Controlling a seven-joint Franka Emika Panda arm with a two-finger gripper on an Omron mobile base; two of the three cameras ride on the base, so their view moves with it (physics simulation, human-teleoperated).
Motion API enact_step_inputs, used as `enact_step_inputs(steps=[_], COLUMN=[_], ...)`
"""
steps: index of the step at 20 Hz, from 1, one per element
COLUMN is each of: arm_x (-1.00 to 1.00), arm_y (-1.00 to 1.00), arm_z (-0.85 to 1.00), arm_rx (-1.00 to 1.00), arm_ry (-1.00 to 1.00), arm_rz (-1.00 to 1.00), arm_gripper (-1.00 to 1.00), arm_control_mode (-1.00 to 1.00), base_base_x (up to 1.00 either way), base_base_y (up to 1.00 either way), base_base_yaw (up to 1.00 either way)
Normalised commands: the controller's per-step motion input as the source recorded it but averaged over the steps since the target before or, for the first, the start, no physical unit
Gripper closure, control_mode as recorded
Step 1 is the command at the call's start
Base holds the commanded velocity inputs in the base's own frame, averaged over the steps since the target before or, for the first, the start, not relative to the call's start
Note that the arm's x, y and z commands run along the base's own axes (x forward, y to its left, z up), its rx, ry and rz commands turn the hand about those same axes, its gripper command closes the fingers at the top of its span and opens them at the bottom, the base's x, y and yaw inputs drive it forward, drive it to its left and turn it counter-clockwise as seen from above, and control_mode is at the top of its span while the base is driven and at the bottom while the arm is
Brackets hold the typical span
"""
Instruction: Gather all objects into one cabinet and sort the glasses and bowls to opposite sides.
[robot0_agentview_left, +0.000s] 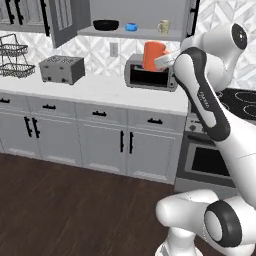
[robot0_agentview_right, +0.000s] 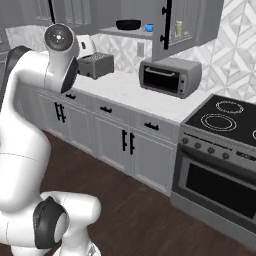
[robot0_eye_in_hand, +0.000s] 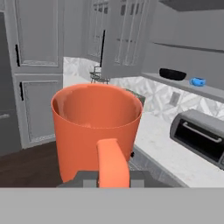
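The tool (robot0_agentview_left: 161, 61) is clamped on the handle of the orange mug (robot0_agentview_left: 153, 54) and holds it upright in the air, in front of the toaster oven (robot0_agentview_left: 150, 74). In the hand view the mug sits directly ahead of the tool with its handle turned toward the camera and its open mouth facing up; the fingertips themselves are hidden behind the handle, so the exact contact points cannot be read.

Up and to the left of the tool, the cabinet door (robot0_agentview_left: 64, 21) stands swung open. The cabinet shelf (robot0_agentview_left: 131, 33) lies above the tool and carries three items in a row. The black bowl (robot0_agentview_left: 106, 24) is at the left end, furthest from the tool. The blue bowl (robot0_agentview_left: 131, 27) stands just right of it, apart from it. The pale cup (robot0_agentview_left: 164, 26) stands at the right end of the shelf, above the held mug and the closest of the three to it.

Below and well to the left of the tool, the toaster (robot0_agentview_left: 62, 68) rests on the worktop (robot0_agentview_left: 100, 90), with the wire rack (robot0_agentview_left: 13, 56) further left again.
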Motion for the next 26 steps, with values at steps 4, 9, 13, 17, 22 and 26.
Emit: enact_step_inputs(steps=[4,9,13,17,22,26], arm_x=[0.00,0.00,0.00,0.00,0.00,0.00], arm_y=[0.00,0.00,0.00,0.00,0.00,0.00], arm_z=[0.00,0.00,0.00,0.00,0.00,0.00], arm_rx=[0.00,0.00,0.00,0.00,0.00,0.00], arm_ry=[0.00,0.00,0.00,0.00,0.00,0.00], arm_rz=[0.00,0.00,0.00,0.00,0.00,0.00], arm_gripper=[1.00,1.00,1.00,1.00,1.00,1.00], arm_control_mode=[1.00,1.00,1.00,1.00,1.00,1.00], base_base_x=[0.00,0.00,0.02,0.42,0.42,0.57], base_base_y=[0.81,0.68,0.69,0.97,1.00,0.99], base_base_yaw=[-0.60,-0.66,-0.66,-0.36,-0.38,-0.45])
